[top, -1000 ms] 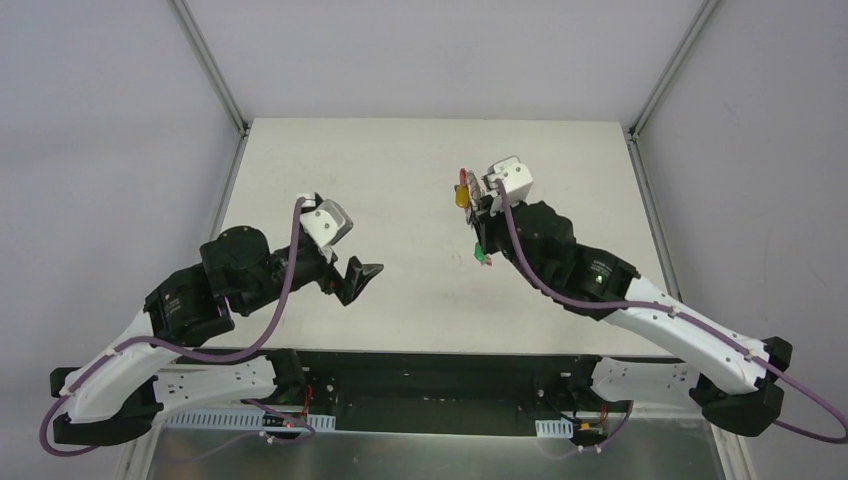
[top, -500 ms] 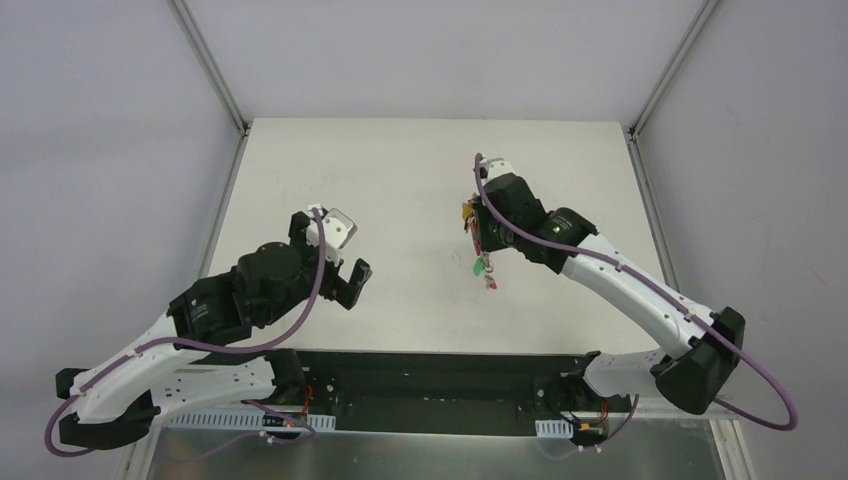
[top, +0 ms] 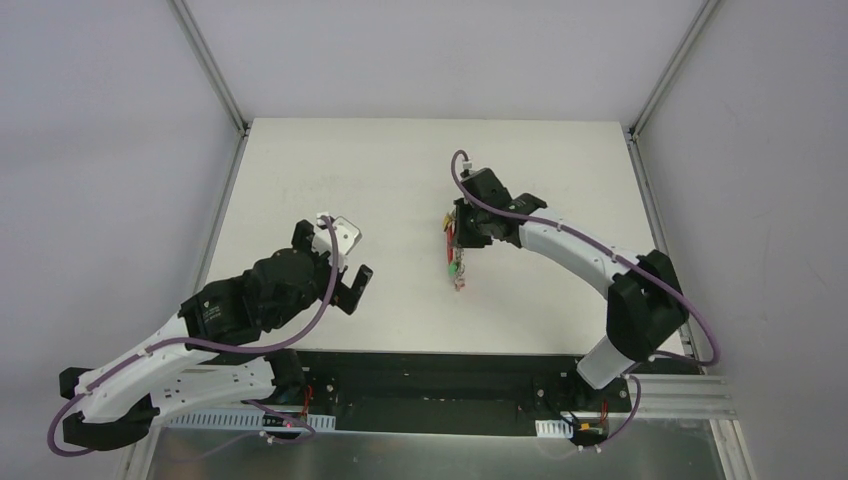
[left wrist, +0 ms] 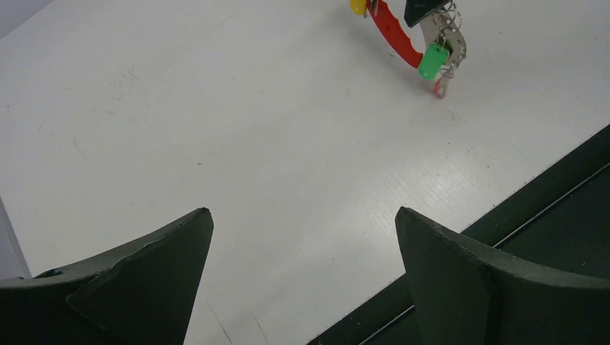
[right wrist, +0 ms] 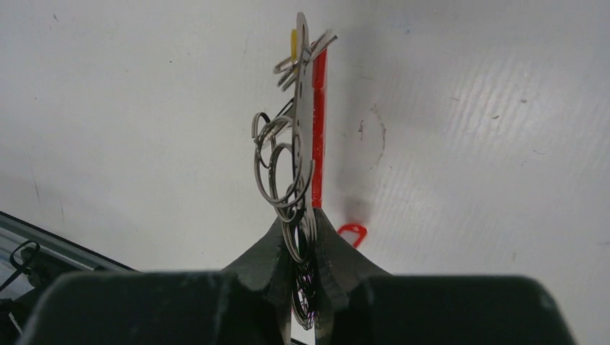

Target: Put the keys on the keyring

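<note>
My right gripper (top: 463,232) is shut on the keyring (top: 450,238), a red arc (right wrist: 319,122) with silvery wire loops (right wrist: 282,169), held edge-on over the table's middle right. Keys hang from it: a green tag (left wrist: 432,61) and a red-tagged key (top: 460,285) at the low end, a yellow tag (left wrist: 357,6) at the other end. The red tag (right wrist: 352,233) shows just in front of my right gripper (right wrist: 296,230). My left gripper (top: 338,268) stands wide open and empty near the front left, its fingers (left wrist: 165,251) far apart, well left of the keyring (left wrist: 394,32).
The white table (top: 400,170) has metal frame posts at its back corners (top: 240,125). A dark rail (top: 440,365) runs along the near edge, seen under my left gripper (left wrist: 302,215).
My right arm has swung left and nearer with the keyring, which now hangs lower over the table. My left gripper has opened wider and turned a little.
</note>
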Tool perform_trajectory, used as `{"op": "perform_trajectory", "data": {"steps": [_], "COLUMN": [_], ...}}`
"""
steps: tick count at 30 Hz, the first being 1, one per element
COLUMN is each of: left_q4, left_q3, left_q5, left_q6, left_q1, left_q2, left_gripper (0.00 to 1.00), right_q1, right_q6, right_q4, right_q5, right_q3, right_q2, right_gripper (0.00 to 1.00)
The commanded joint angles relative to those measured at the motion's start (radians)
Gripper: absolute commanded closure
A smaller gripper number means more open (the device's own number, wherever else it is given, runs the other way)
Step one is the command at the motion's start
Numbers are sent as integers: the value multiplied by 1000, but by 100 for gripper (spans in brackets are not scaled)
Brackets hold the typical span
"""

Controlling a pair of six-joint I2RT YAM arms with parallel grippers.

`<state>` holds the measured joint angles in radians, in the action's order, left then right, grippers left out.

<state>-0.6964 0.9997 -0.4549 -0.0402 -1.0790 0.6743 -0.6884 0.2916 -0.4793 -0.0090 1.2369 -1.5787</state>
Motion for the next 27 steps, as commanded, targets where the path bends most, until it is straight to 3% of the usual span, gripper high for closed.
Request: {"op": "perform_trajectory", "data": {"steps": [1,13,20,27], "left_q4": [6,9,10,13], "left_q3": [-11,-27,-29,-32], "left_q5": [-7,29,41,39], "left_q6": [-3,5,7,7], "left_q1": [1,0,0,1], "left_q2": [-20,-29,-30,-44], "left_gripper": [1,1,1,1], "right_q1": [8,19,22,20], "right_q6": [113,236,252,193], "right_q4": [130,234,238,171], "right_q5": [-55,-74,-34,112], "right_q3": [2,18,9,-17], "right_q2": [-77,-251,-236,-89], "right_gripper": [100,82,53,27]}}
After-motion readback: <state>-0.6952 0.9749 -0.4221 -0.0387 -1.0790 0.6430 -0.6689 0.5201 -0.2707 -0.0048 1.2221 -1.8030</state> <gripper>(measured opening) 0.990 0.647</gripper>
